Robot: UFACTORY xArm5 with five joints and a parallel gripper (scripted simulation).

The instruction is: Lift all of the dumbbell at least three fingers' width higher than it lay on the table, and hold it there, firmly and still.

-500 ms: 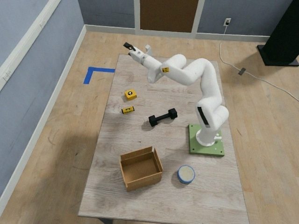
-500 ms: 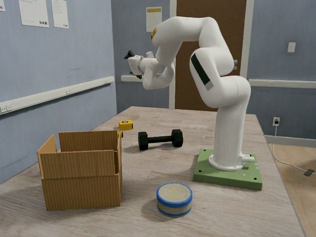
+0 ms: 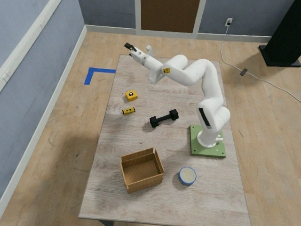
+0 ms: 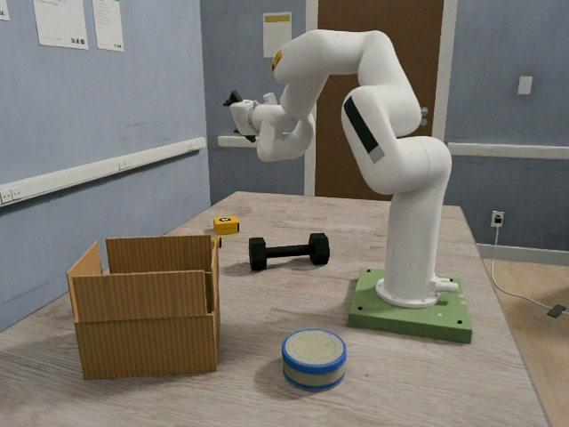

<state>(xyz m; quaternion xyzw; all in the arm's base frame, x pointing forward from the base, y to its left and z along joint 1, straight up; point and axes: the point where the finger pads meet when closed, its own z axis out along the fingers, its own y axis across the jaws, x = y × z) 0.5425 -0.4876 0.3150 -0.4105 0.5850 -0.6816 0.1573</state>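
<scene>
A black dumbbell (image 3: 163,117) lies flat on the wooden table near its middle, a little to the left of the arm's green base; it also shows in the exterior view (image 4: 289,251). My gripper (image 3: 136,48) is open and empty. It is raised high above the far end of the table, well away from the dumbbell, and points outward toward the far left; it also shows in the exterior view (image 4: 238,114).
Two small yellow blocks (image 3: 131,95) (image 3: 128,110) lie left of the dumbbell. An open cardboard box (image 3: 141,169) stands at the near left. A round blue-and-beige tin (image 3: 187,175) sits near the front right. The green base plate (image 3: 207,143) holds the arm.
</scene>
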